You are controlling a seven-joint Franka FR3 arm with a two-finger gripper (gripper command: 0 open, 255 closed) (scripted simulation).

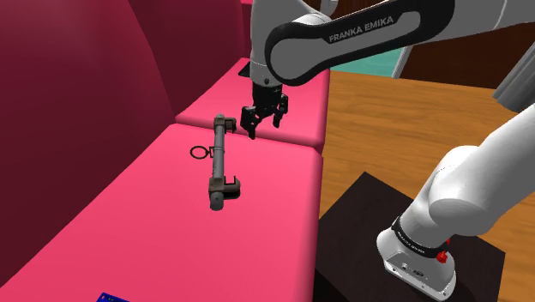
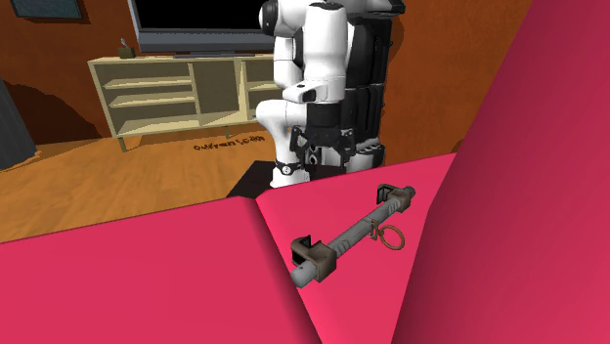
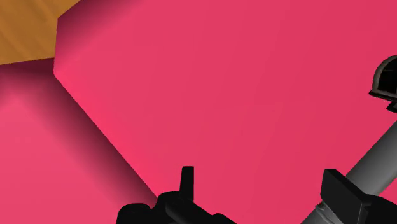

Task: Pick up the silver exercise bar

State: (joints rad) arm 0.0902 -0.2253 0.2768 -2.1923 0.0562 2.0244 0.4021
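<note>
Since the fingers (image 3: 343, 191) are spread well apart with just pink cushion seen between them, nothing is being gripped at the moment. From the wrist view, the dark grey bar (image 3: 378, 156) is seen running along by one finger rather than between the two. Whether that finger is actually touched by it can't be told from here.

In the shoulder view the fingers are pointed down and held low over the sofa seat, just beside the bar's far end, on that view's right of it.

The bar is laid flat on the pink seat cushion (image 1: 257, 223), lined up roughly lengthwise along the sofa and kept closer to the backrest (image 1: 77, 103) than to the front edge. A dark bracket (image 1: 230, 182) is fitted near each end. A small ring (image 1: 199, 153) is seen next to the middle of the bar on the backrest side, touching it or very nearly so. The bar's far end is parked right at the seam (image 1: 291, 146) between two seat cushions.

Further out, the white arm (image 1: 360, 39) is bent over the sofa from the shoulder view's right, and its base is mounted on a dark box stand (image 1: 360, 214) set on a wooden floor (image 1: 386, 111). In the second exterior view the arm is seen behind the seat, and further back a pale shelf unit (image 2: 166, 93) with a black screen (image 2: 196, 20) above it is set against an orange-brown wall (image 2: 78, 39).
</note>
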